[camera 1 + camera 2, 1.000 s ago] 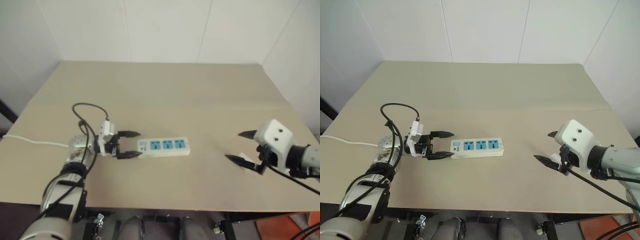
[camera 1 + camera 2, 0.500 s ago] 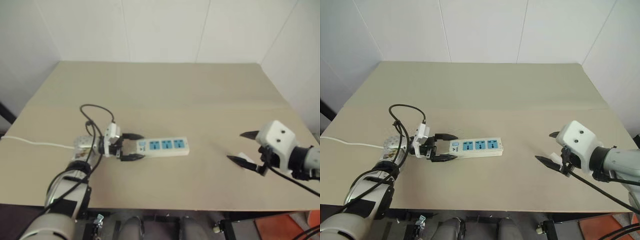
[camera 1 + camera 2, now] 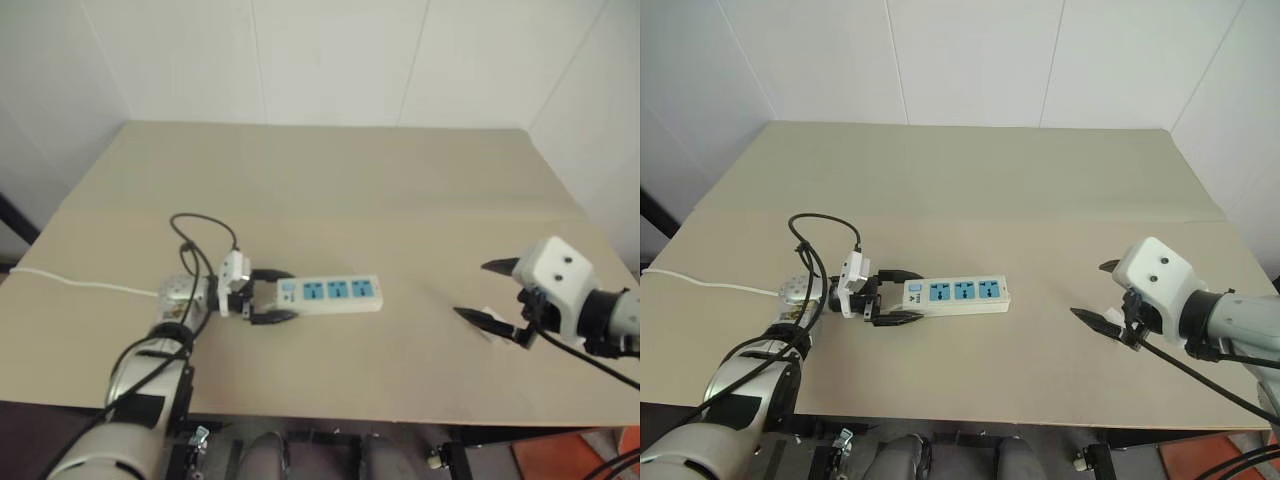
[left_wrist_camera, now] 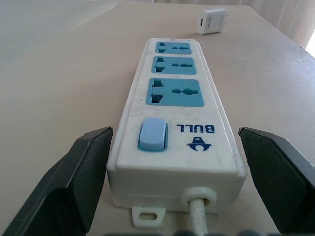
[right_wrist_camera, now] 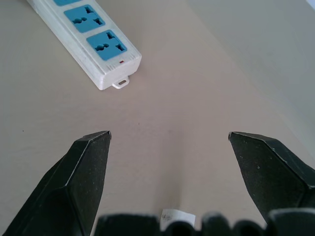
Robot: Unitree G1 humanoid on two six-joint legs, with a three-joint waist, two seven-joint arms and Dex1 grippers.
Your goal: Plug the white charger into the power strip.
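Two things matter here, and they handle differently. The power strip [image 3: 328, 295] lies flat near the middle of the table [image 3: 330, 180]; it looks like a rigid plastic bar, light enough to skid when you push a plug into it, so you will likely need it braced. Your left gripper [image 3: 272, 297] has its two black fingers spread wide on either side of the strip's switch end, where the thin white cord [image 4: 199, 219] leaves it; in the left wrist view each finger stands just beside a long edge, and I cannot tell whether either one touches. Closing there across the width should give a firm hold clear of the three blue sockets. The left arm reaches in low, its gripper pointing along the strip's length. The white charger [image 4: 211, 21] rests on the table well apart from the strip's far end, close under your right gripper [image 3: 492, 293]. It is a small, hard, smooth cube, probably light and prone to slip or twist, so judge a pinch across its flat sides with the prongs left free. The right gripper hangs open above the table, angled down, holding nothing.
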